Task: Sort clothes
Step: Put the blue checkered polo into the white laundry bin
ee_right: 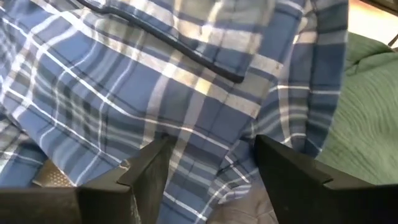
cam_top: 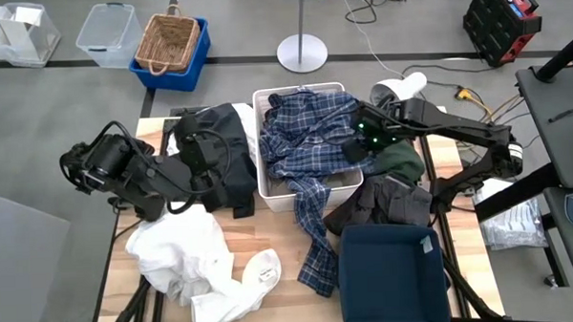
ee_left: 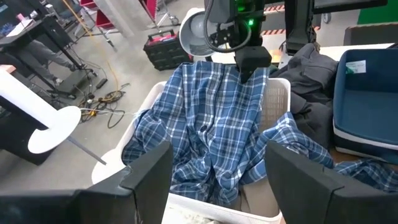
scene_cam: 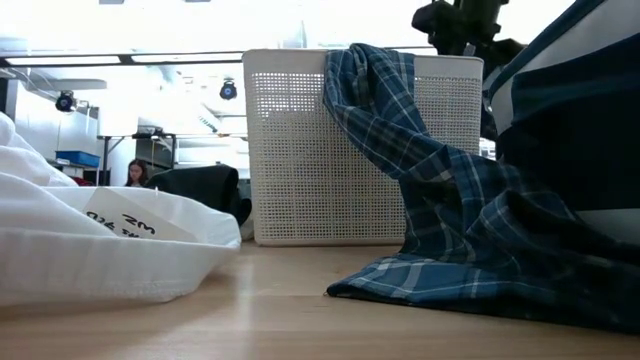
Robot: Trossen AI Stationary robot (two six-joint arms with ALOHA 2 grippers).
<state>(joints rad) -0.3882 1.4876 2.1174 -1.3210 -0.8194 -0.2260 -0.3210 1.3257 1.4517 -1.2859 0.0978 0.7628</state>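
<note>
A blue-and-white plaid shirt (cam_top: 310,141) fills the white bin (cam_top: 264,186). One end hangs over the bin's near wall onto the table (scene_cam: 440,220). My right gripper (cam_top: 355,149) is open, right over the shirt at the bin's right wall (ee_right: 186,81). My left gripper (cam_top: 224,154) is open and empty, above a black garment (cam_top: 233,125) left of the bin, facing the shirt (ee_left: 211,130). White garments (cam_top: 199,260) lie at the near left. A dark green piece (cam_top: 401,162) and dark and tan pieces (cam_top: 388,200) lie right of the bin. My right gripper points down at the plaid shirt's part by the bin's right wall (ee_right: 205,124), its fingers apart with the cloth below and between them. Whether the fingertips touch the cloth, I cannot tell.
A dark blue bin (cam_top: 391,272) stands at the near right, against the dark pile. Beyond the far edge, on the floor, are a wicker basket in a blue crate (cam_top: 171,45), clear boxes (cam_top: 105,33) and a round lamp base (cam_top: 302,53). A person (scene_cam: 133,172) sits far off in the room.
</note>
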